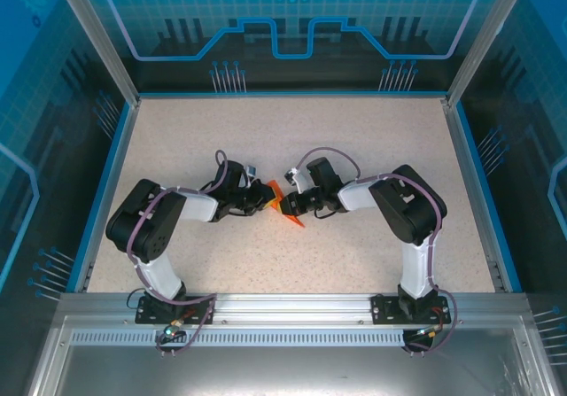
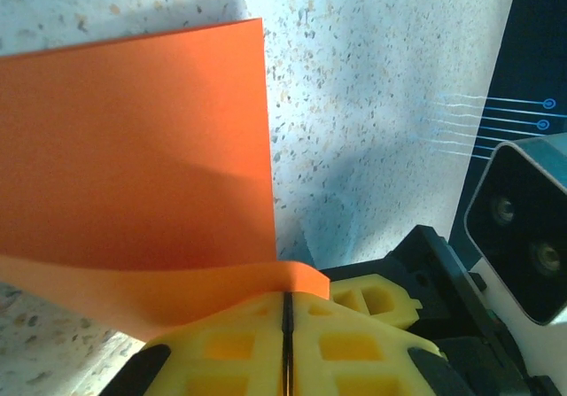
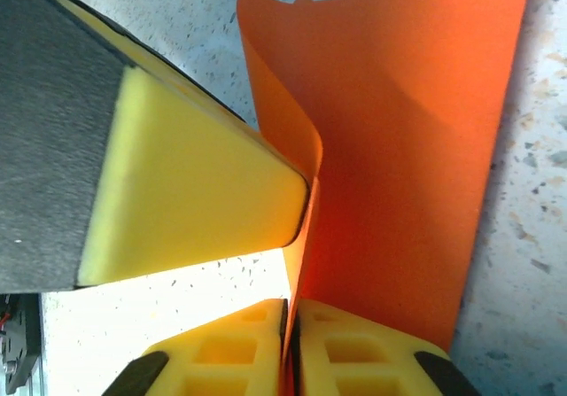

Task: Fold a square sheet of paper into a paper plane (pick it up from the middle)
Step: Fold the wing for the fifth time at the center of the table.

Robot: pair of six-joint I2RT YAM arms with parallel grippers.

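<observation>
The square sheet of paper is bright orange, creased and standing up off the speckled table between my two grippers at mid-table. My right gripper is shut on its lower edge, with orange paper running into the seam between the yellow fingers. My left gripper is shut, its tips against a bent strip of the sheet; the seam between them looks dark, with no paper seen in it. In the right wrist view the left gripper's finger butts against the fold. From above, the left gripper and the right gripper nearly touch.
The speckled table is ringed by a blue rim and dark walls. The right arm's wrist camera housing and one of its yellow fingers sit close beside the left gripper.
</observation>
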